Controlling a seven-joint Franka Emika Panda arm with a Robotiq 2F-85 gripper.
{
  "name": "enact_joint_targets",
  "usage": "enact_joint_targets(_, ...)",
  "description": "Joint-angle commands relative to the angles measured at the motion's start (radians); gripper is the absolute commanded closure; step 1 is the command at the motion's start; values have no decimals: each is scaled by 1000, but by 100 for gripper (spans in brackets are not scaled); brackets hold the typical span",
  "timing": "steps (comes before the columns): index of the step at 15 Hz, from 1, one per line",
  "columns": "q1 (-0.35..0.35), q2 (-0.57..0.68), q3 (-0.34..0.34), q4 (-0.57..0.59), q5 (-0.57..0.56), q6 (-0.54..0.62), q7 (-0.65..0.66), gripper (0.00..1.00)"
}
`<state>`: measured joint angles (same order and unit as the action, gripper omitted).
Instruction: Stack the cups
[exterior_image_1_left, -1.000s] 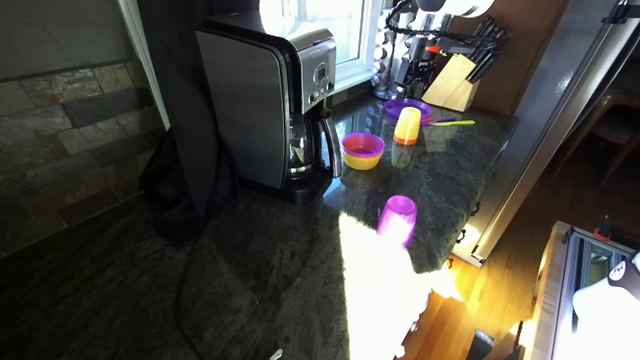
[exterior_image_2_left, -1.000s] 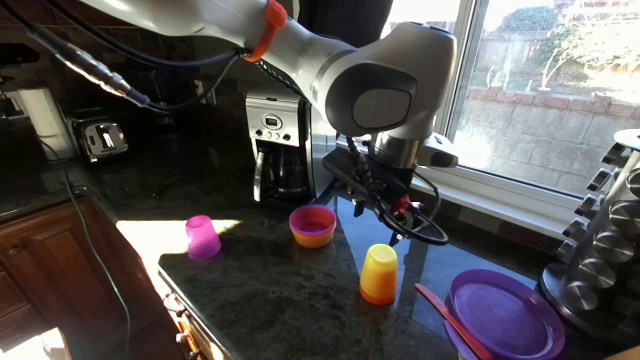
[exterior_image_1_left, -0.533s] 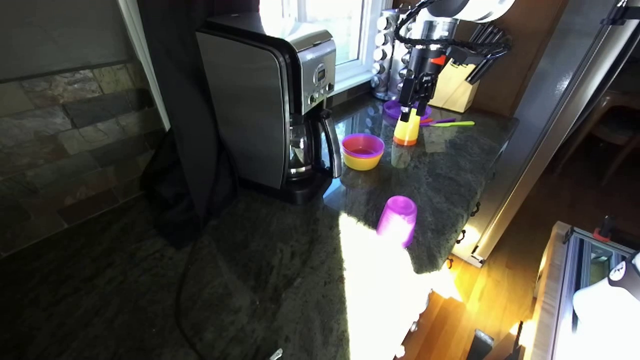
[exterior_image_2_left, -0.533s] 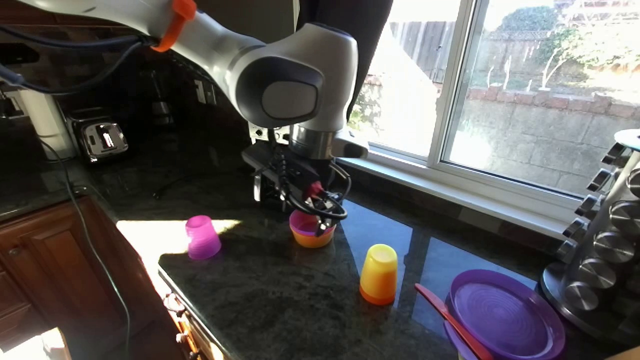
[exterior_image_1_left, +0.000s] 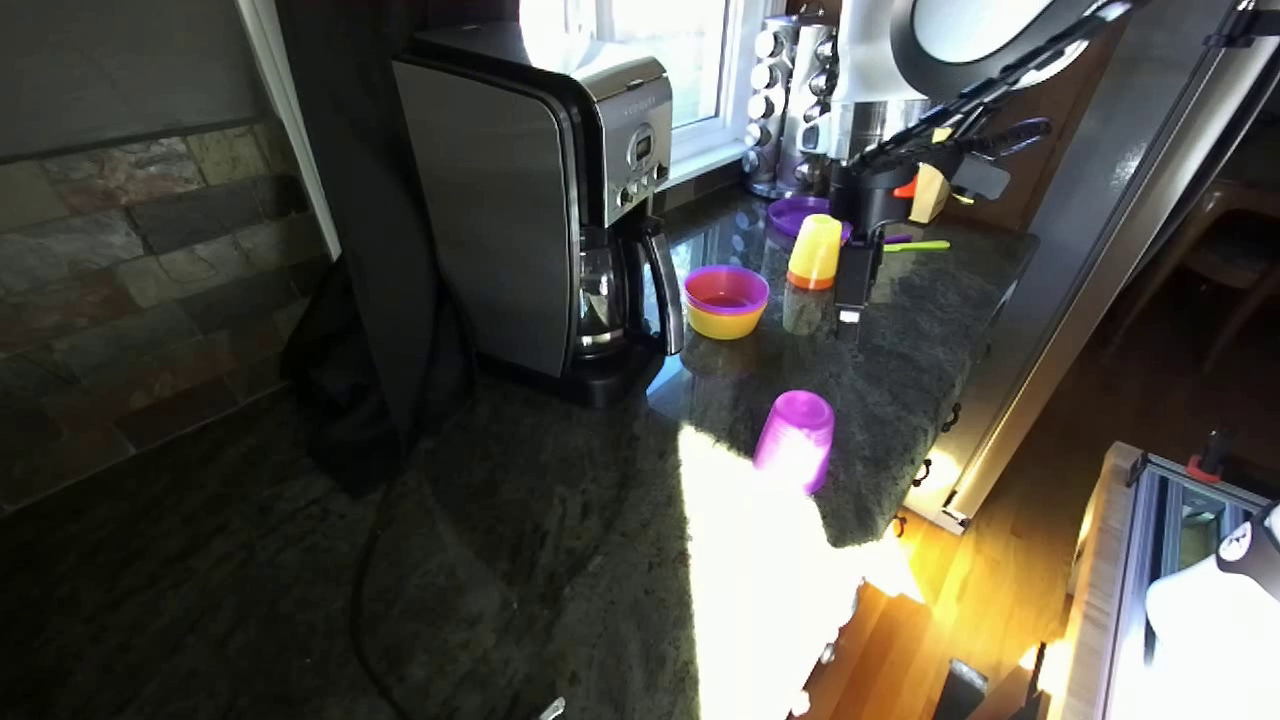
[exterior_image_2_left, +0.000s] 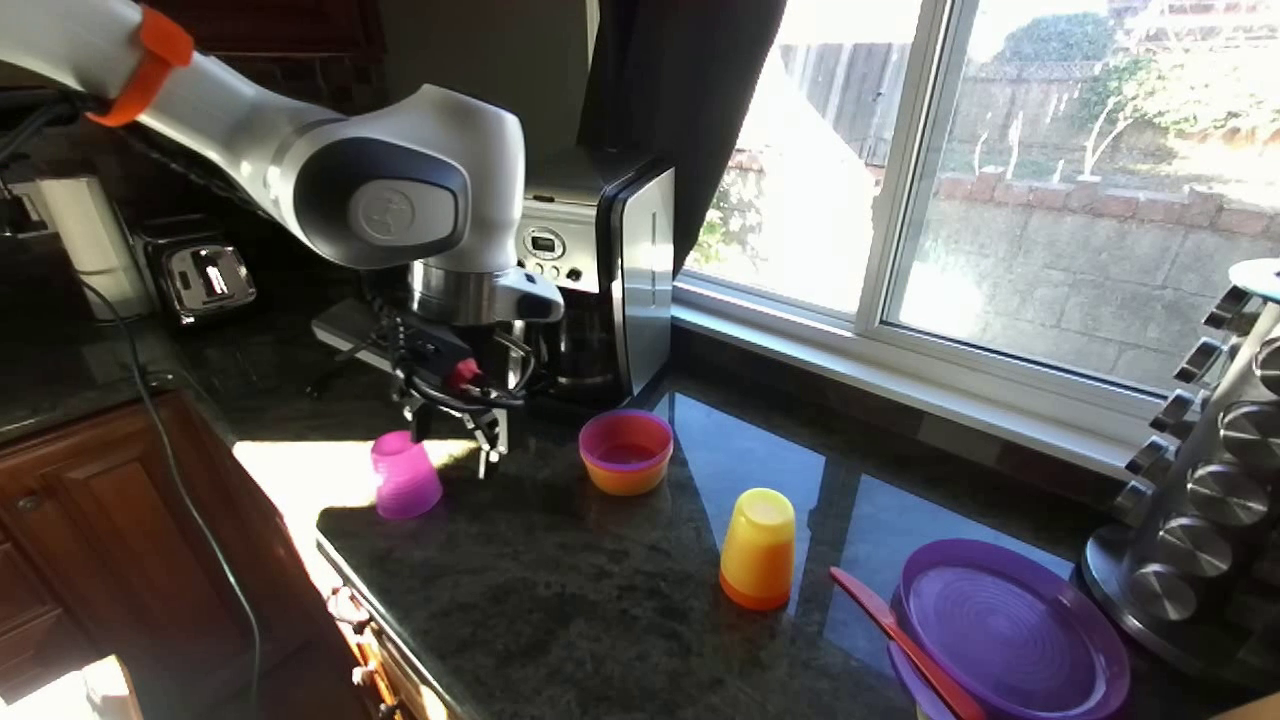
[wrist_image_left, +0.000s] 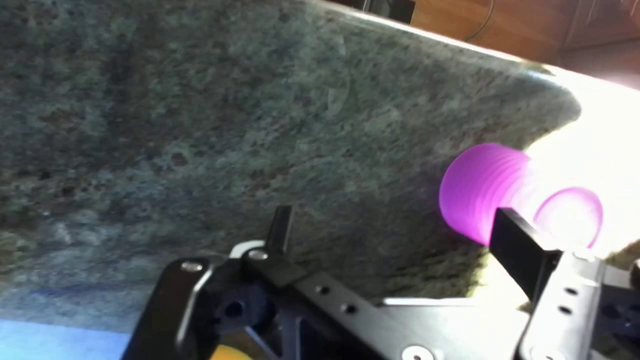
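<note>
A magenta cup (exterior_image_1_left: 793, 428) stands upside down at the edge of a sunlit patch, and shows in both exterior views (exterior_image_2_left: 407, 478). A yellow cup (exterior_image_1_left: 816, 248) with an orange lower rim stands upside down farther off, also in both exterior views (exterior_image_2_left: 758, 540). No lime green cup is in view. My gripper (exterior_image_2_left: 455, 442) is open and empty, above the counter beside the magenta cup. In the wrist view the magenta cup (wrist_image_left: 470, 187) lies beyond the right fingertip of the wide-open gripper (wrist_image_left: 400, 230), which partly covers it. I cannot tell the exact height gap.
A pink bowl with yellow below (exterior_image_2_left: 625, 455) stands between the two cups. A coffee maker (exterior_image_1_left: 520, 200) stands behind it. Purple plates (exterior_image_2_left: 1010, 620) and a red knife (exterior_image_2_left: 905, 640) lie near a spice rack (exterior_image_2_left: 1190, 520). The counter edge (wrist_image_left: 450, 42) runs close to the magenta cup.
My arm has swept from near the yellow cup, past the bowl, to beside the magenta cup, and the gripper is lower. The cups and bowl have not moved.
</note>
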<state>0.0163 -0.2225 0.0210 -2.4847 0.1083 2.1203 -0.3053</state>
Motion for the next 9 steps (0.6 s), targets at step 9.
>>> enact_joint_targets(9,208,-64,67,-188,49,282,-103,0)
